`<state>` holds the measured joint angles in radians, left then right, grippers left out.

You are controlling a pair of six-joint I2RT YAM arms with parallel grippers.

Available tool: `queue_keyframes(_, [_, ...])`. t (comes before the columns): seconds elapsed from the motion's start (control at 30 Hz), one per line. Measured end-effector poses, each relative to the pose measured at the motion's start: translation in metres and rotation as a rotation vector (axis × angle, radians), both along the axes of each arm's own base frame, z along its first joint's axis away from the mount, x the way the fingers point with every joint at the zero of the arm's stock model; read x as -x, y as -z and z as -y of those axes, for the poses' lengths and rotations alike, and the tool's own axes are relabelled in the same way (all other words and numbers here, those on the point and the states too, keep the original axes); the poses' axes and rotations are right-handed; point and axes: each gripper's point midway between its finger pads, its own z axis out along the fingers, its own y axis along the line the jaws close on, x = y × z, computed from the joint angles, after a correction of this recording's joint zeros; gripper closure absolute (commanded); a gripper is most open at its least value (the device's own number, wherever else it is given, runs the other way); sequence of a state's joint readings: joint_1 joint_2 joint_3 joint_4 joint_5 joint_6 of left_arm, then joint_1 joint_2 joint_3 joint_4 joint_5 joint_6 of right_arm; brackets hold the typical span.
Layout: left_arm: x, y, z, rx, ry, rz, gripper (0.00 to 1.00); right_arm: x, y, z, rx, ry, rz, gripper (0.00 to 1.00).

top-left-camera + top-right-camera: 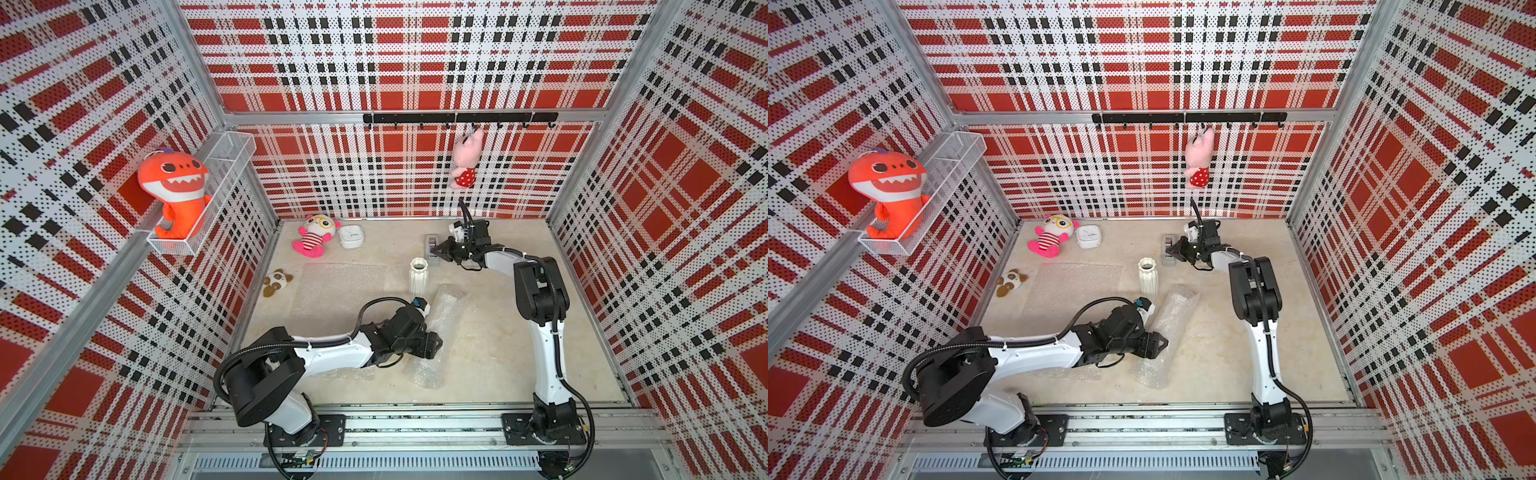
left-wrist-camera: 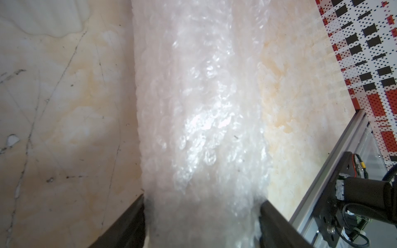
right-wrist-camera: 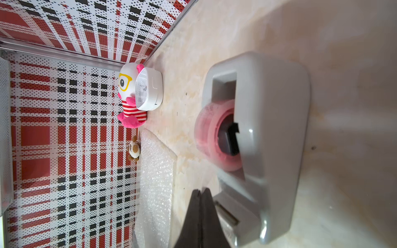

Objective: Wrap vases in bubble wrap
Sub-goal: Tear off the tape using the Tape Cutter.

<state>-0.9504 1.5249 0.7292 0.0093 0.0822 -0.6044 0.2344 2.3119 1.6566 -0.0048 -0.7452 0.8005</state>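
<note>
Bubble wrap roll (image 1: 446, 311) between open L fingers (image 2: 129, 223), L arm low; R fingers (image 3: 193, 214) together by tape dispenser (image 3: 268, 128).

bubble wrap roll (image 1: 446, 320) contents not vis., left end effector (image 2: 203, 200) fingers cut by frame edge, vase (image 2: 53, 17) cropped, tape dispenser (image 3: 268, 139) blurry

Tabletop (image 1: 490, 345) right of the wrapped roll (image 1: 446, 311) lies open; upright vase (image 1: 419, 276) and tape dispenser (image 1: 430, 241) crowd the back.
</note>
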Motion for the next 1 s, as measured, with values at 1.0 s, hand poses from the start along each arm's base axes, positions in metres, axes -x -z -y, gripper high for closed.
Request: queue_keyframes(1.0, [-0.001, 0.000, 0.000, 0.019, -0.015, -0.002, 0.26, 0.045, 0.024, 0.003, -0.013, 0.005, -0.045, 1.00])
